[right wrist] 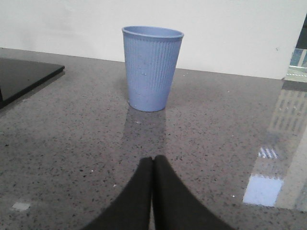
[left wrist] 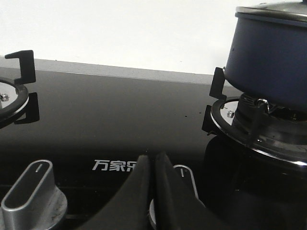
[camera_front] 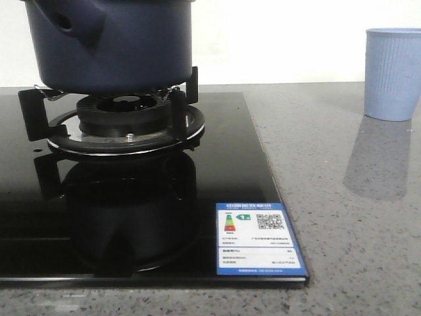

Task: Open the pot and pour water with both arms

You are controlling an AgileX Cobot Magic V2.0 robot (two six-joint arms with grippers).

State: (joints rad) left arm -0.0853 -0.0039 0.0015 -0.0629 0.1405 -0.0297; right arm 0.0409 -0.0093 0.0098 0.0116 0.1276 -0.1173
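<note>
The pot [camera_front: 112, 43] sits on the burner grate [camera_front: 122, 122] of the black hob, lid rim showing in the left wrist view. The left gripper [left wrist: 153, 165], jaws pressed together and empty, hangs low over the knobs with the pot ahead and off to one side, so it looks the nearer arm. The right gripper [right wrist: 153, 167], jaws also pressed together, faces the pale blue cup [right wrist: 152, 67] on the desk [right wrist: 72, 143].

pot [camera_front: 112, 46] top — cropped (front view)

I read 万家 printed in white on my black glass hob [left wrist: 120, 120]; its blue energy label [camera_front: 258, 239] is too small
</note>
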